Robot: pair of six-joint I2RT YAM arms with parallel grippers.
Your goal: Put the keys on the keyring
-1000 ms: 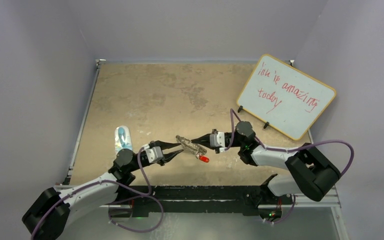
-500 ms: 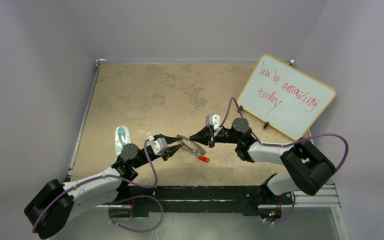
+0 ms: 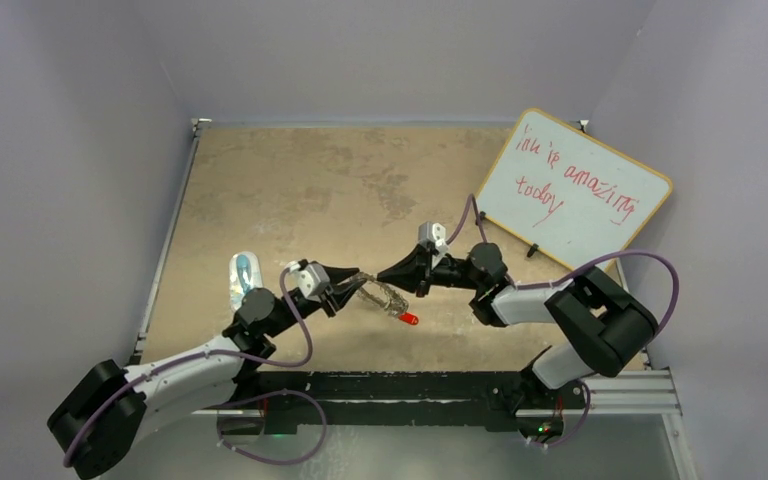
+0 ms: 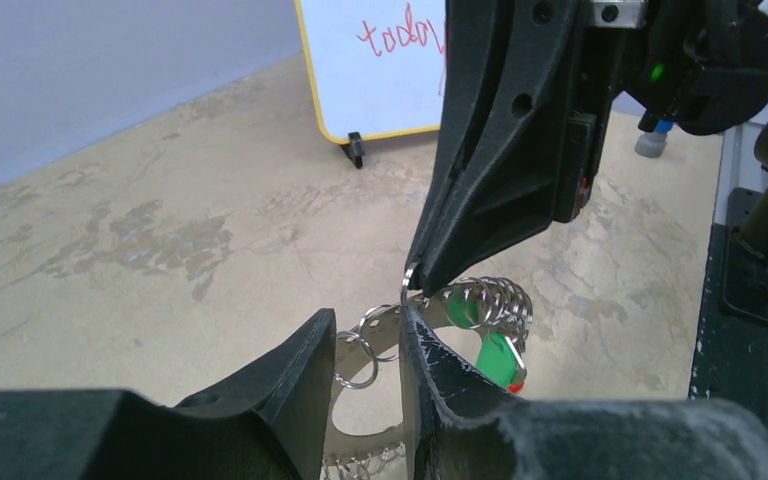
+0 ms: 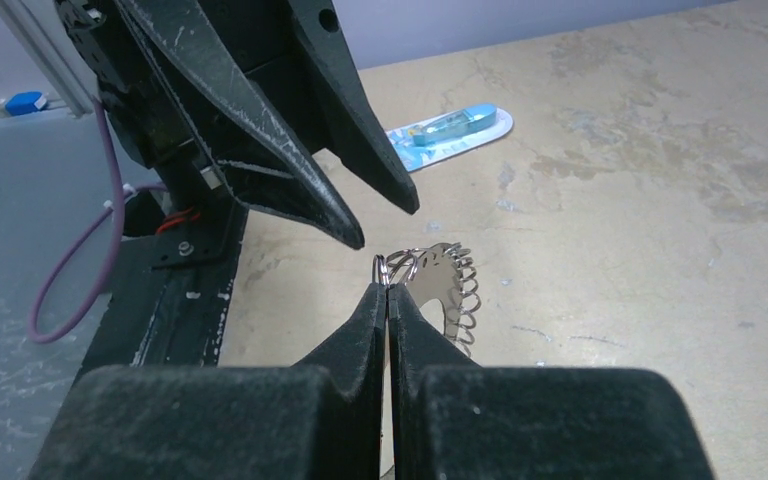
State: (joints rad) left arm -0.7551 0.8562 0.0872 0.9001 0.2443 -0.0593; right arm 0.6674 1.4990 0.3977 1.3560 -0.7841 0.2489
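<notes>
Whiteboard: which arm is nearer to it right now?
Right. In the top view the right arm sits just in front of the whiteboard, its wrist close to the board's feet. The left arm lies at the table's near-left side, well away from it.

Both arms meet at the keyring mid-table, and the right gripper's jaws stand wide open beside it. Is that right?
Not quite. The right gripper is shut, not wide open, and it pinches a small loop on the rim of the keyring, as the right wrist view shows. The rest stands: both arms do meet at the keyring mid-table.
</notes>
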